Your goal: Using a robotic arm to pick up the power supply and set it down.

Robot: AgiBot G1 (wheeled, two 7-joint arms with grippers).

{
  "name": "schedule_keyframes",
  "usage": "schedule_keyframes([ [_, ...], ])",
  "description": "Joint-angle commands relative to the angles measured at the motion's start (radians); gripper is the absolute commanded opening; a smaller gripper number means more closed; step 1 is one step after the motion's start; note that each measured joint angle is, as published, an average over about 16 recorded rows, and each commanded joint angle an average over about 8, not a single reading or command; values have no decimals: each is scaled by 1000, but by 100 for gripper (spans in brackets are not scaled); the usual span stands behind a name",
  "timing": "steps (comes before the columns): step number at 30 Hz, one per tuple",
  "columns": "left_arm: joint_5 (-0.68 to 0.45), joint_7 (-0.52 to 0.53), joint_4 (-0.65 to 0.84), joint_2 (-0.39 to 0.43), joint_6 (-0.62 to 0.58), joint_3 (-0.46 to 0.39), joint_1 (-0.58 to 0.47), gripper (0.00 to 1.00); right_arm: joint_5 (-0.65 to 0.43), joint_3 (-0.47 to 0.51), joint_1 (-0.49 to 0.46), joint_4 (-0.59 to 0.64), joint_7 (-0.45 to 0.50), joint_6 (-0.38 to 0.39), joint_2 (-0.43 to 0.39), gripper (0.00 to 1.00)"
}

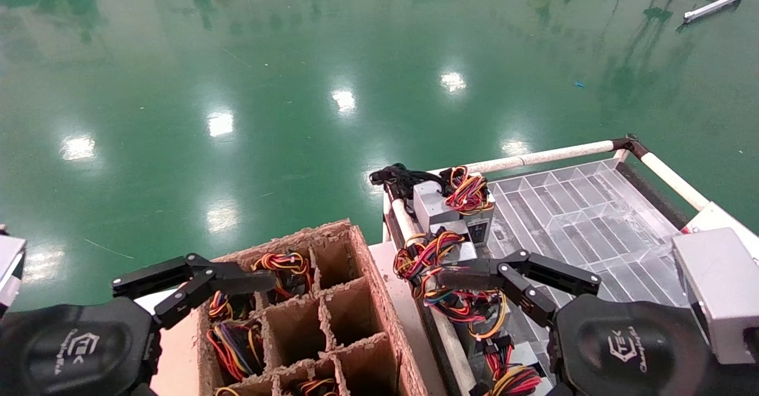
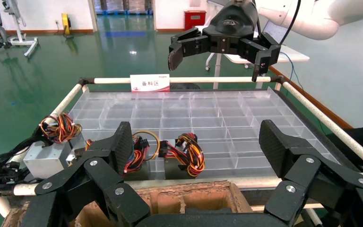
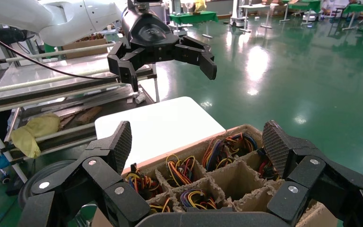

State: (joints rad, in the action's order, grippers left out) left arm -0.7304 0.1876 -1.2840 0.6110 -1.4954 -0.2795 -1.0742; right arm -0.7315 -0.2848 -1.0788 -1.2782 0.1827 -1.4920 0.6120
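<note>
Bright overhead lamps — glare on floor (image 1: 344,99)

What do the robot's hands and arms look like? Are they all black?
Not all black. The left hand and right hand are black, each with two jointed fingers bearing silver screws, ridged pads and a white logo on the rounded base. Behind them sit silver-grey boxy wrist blocks, and the arms are glossy white with black cables.

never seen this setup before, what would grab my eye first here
Probably the bright red, orange and yellow wire bundles: they spill from the power supplies at the near-left corner of the clear divided tray, and fill cells of the cardboard crate beside it. Then the two open black grippers, left gripper over the crate and right gripper over the tray.
</note>
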Motion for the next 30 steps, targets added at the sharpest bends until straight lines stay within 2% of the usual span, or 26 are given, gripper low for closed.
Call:
schedule_keyframes([
  [1,0,0,0,0,0,0,0,0,0,0,0,0,0,0,0,100],
  [18,0,0,0,0,0,0,0,0,-12,-7,-2,5,-3,5,10,100],
  [23,0,0,1,0,0,0,0,0,-73,-44,-37,50,-22,21,74,100],
  [30,0,-1,1,0,0,-1,-1,0,-202,-129,-156,200,-67,13,216,100],
])
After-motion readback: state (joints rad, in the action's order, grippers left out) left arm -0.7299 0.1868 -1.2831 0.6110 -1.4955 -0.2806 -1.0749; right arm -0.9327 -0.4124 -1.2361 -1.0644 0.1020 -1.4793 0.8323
